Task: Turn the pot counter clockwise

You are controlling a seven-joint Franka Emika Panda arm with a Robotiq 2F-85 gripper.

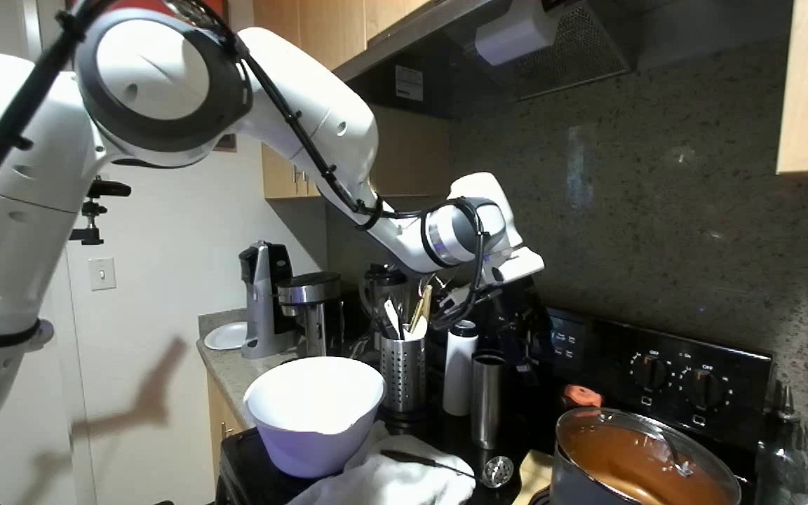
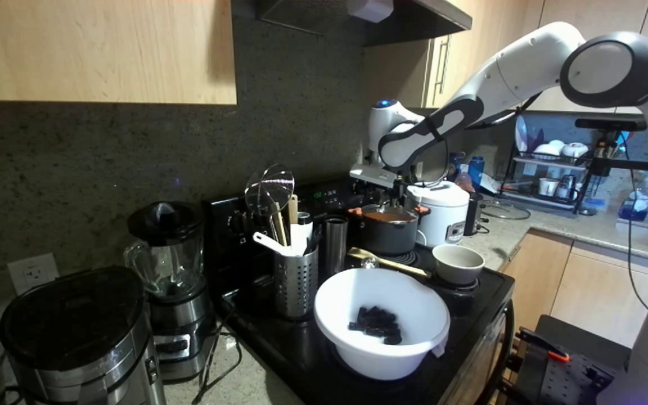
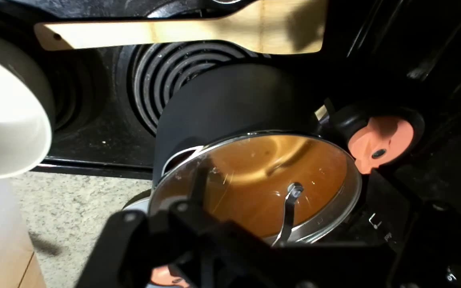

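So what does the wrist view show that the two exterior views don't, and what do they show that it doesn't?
Only the wrist view shows the small hole near one end of the wooden spatula. Only the exterior views show the large white bowl, the perforated utensil holder and the range hood. All share the pot, its glass lid, an orange handle and the spatula.

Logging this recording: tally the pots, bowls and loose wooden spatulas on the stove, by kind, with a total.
Pots: 1, the dark pot
Bowls: 2, the large white bowl and the smaller bowl
Spatulas: 1, the wooden spatula
Total: 4
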